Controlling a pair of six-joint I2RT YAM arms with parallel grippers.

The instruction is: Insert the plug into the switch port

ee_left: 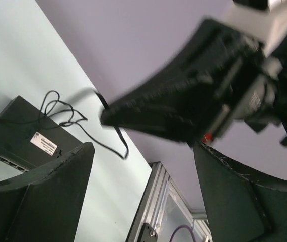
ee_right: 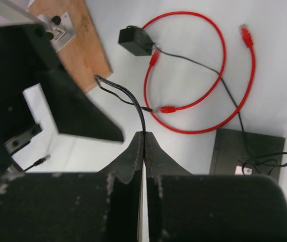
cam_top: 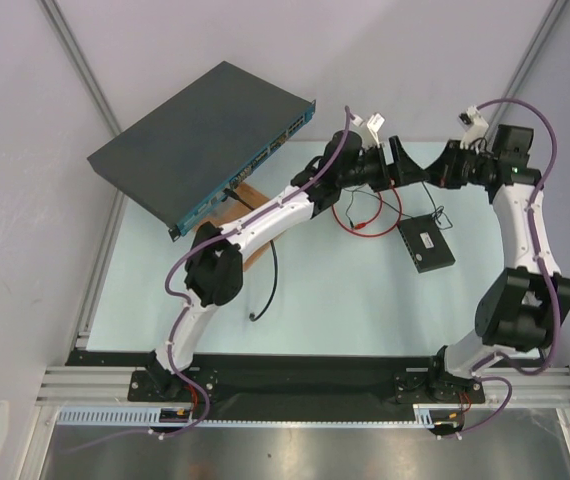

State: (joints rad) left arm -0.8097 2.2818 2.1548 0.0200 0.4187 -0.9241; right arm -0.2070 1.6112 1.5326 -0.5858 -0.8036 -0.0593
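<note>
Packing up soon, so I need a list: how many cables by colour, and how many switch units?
Red cables: 2
Black cables: 2 (thick cable, thin wire)
Switch units: 2 (rack unit, small black box)
Total: 6

A dark grey rack unit with a blue front rests on the table. A wooden board shows under its front edge. A black cable trails nearby, and a small black cube lies right of its front

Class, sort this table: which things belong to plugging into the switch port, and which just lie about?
Job: thin black cable's small plug; small flat black box with white label.
Lying about: large dark grey rack unit; wooden board; little black cube.
</note>
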